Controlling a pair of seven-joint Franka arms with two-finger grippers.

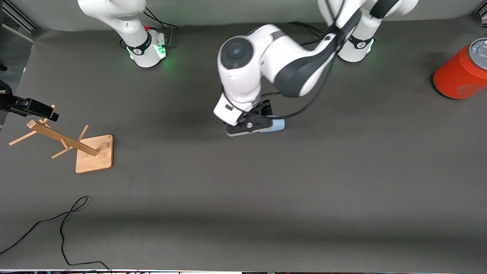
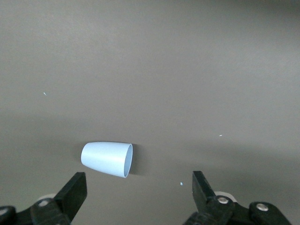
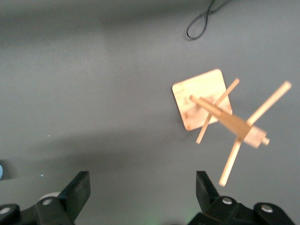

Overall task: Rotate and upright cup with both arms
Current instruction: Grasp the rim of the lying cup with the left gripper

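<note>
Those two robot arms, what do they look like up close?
Both arms are glossy white with dark grey joints, trailing black cables, and green lights glow at their round bases. Each ends in a black two-fingered tool with silver screws.

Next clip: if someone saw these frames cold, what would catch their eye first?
Probably the left arm stretched out over the middle of the table, its open left gripper hanging high above the small pale-blue cup, which lies on its side on the dark mat. Next, the bright orange can at the left arm's end of the table, and the wooden peg stand at the right arm's end, with the open right gripper above it.
</note>
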